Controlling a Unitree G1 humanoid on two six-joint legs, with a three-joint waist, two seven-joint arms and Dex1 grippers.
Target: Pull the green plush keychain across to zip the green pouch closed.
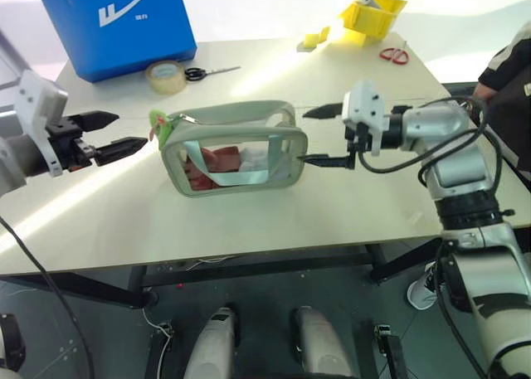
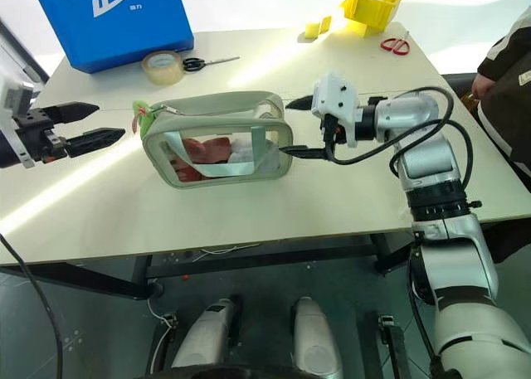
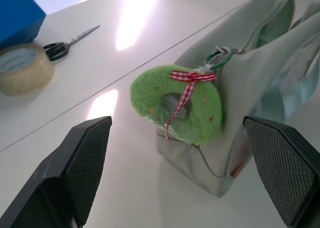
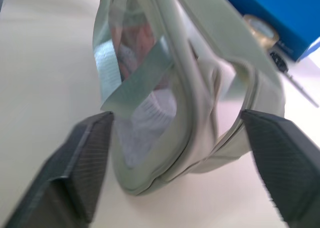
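- The left gripper (image 1: 112,133), two black ribbed fingers, stood spread wide and empty, just beside the pouch's left end.
- The fuzzy lime-green ring-shaped plush keychain (image 3: 176,110), tied with a red gingham ribbon, hung at that end.
- The pale sage-green boxy fabric pouch (image 1: 235,147), with clear plastic windows, stood upright mid-table.
- The right gripper (image 1: 322,135) was parted around the pouch's right end, gripping nothing.
- The smooth cream table (image 1: 249,221) also carried a blue box (image 1: 116,22), tape roll (image 1: 165,75) and black-handled scissors (image 1: 207,71).
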